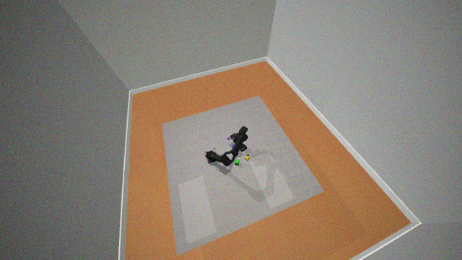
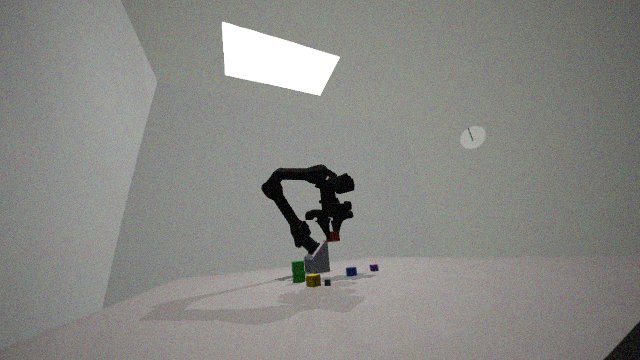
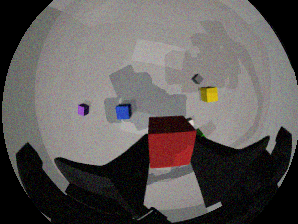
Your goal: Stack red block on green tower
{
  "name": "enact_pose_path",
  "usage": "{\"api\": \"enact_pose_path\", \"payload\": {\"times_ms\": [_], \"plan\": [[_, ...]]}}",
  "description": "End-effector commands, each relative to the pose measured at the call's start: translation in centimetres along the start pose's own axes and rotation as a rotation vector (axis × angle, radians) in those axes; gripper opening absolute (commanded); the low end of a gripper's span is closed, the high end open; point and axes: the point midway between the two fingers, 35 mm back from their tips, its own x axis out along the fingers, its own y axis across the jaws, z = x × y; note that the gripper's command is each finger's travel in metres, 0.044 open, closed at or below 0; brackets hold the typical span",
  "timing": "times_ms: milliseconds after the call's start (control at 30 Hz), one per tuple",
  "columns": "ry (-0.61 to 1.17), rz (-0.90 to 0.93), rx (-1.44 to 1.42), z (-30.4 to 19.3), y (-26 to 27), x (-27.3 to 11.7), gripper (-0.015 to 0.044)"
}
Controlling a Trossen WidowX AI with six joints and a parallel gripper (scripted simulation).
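The red block (image 2: 334,236) (image 3: 171,148) is held up in the air, well above the table top. My gripper (image 2: 333,235) (image 3: 167,136) is shut on it, with one black finger on each side. The green tower (image 1: 237,162) (image 2: 298,271) stands upright on the table, left of and lower than the gripper in the exterior view. In the wrist view only a bit of green (image 3: 200,133) shows, behind the right finger. The red block is hidden in the top view.
A yellow block (image 1: 247,157) (image 2: 313,280) (image 3: 209,94) and a small dark cube (image 2: 327,282) (image 3: 197,79) lie near the tower. A blue block (image 2: 351,271) (image 3: 123,111) and a purple block (image 1: 228,138) (image 2: 374,268) (image 3: 83,109) lie farther off. A grey wedge (image 2: 320,261) stands behind the tower.
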Motion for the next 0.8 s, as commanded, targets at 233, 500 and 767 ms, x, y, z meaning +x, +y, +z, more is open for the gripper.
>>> {"api": "enact_pose_path", "payload": {"times_ms": [233,500,767], "plan": [[-0.003,-0.007,-0.007,-3.1,-4.4,-0.1,0.0],[-0.001,-0.011,-0.007,-5.7,-7.3,0.0,0.0],[0.003,-0.019,-0.006,-8.5,-9.8,0.3,0.0]]}}
